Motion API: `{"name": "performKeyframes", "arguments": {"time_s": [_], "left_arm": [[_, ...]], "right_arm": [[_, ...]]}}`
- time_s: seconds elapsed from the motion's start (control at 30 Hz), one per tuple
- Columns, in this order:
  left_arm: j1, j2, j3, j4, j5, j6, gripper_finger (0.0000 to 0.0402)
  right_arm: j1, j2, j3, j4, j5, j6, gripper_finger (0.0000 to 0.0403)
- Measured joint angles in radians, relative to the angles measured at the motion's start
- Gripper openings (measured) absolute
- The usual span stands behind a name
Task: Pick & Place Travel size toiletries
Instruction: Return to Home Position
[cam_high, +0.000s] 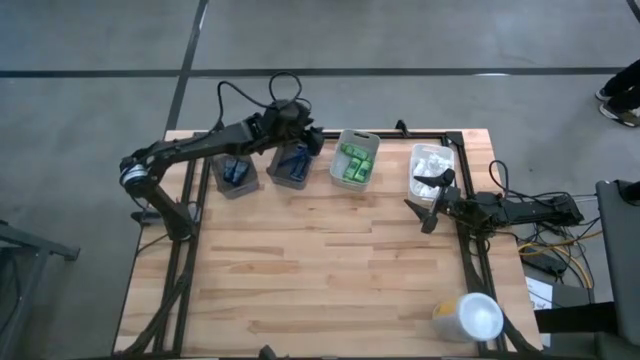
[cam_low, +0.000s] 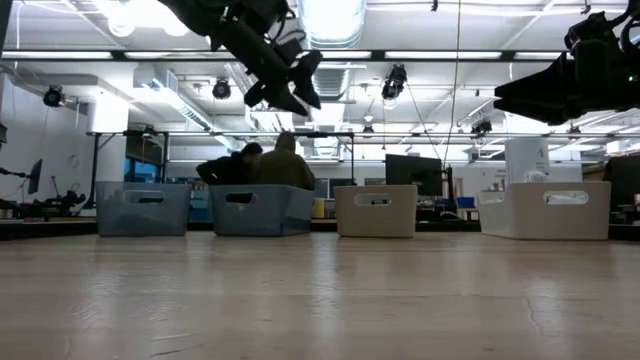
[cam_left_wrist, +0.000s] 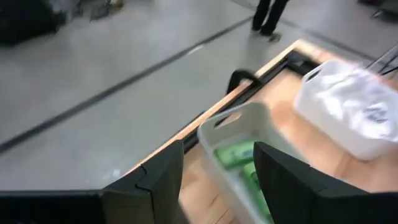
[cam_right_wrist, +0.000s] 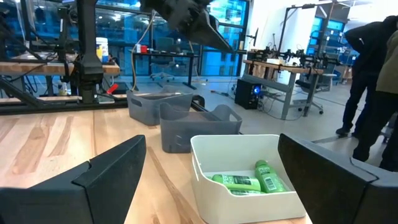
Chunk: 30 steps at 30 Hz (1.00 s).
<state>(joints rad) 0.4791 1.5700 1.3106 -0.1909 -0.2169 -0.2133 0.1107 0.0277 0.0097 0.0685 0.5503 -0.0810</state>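
Four bins stand in a row along the table's far edge. Two grey bins (cam_high: 216, 180) (cam_high: 275, 172) hold dark blue pieces (cam_high: 236, 170) (cam_high: 294, 160). A pale bin (cam_high: 358, 135) holds bright green packs (cam_high: 354, 166) (cam_right_wrist: 249, 180). A white bin (cam_high: 414, 186) holds white crinkly packets (cam_high: 432, 160) (cam_left_wrist: 354, 106). My left gripper (cam_high: 314, 141) (cam_left_wrist: 217, 150) hangs open high above the second grey bin's far right corner, nothing between its fingers. My right gripper (cam_high: 428, 198) (cam_right_wrist: 211, 155) waits open and level just in front of the white bin, at the table's right side.
A large white tub stands upright at the table's near right corner. The wide middle and near left of the wooden table top (cam_high: 300, 270) show bare boards. People stand in the room beyond the table (cam_right_wrist: 373, 74).
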Motion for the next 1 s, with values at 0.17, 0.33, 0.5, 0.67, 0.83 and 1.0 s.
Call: {"name": "performKeyframes", "arguments": {"time_s": [0.17, 0.33, 0.5, 0.67, 0.83, 1.0], "left_arm": [[-0.036, -0.020, -0.009, 0.080, 0.026, 0.081, 0.0200], [-0.044, -0.060, -0.009, 0.117, 0.189, 0.175, 0.0200], [-0.046, -0.121, -0.054, 0.190, 0.355, 0.241, 0.0199], [-0.045, -0.225, -0.233, 0.390, 0.369, 0.236, 0.0198], [-0.035, -0.377, -0.476, 0.566, 0.369, 0.158, 0.0198], [-0.035, -0.582, -0.679, 0.585, 0.369, 0.136, 0.0198]], "right_arm": [[-0.001, 0.000, 0.000, 0.000, 0.000, 0.002, 0.0363], [0.000, 0.000, 0.000, 0.000, -0.001, 0.001, 0.0364], [0.000, 0.000, 0.000, 0.000, 0.000, 0.001, 0.0364], [0.000, 0.000, 0.000, 0.000, 0.000, 0.000, 0.0363], [0.000, 0.000, 0.000, 0.000, 0.000, 0.000, 0.0363], [0.000, 0.000, 0.000, 0.000, 0.000, 0.001, 0.0364]]}}
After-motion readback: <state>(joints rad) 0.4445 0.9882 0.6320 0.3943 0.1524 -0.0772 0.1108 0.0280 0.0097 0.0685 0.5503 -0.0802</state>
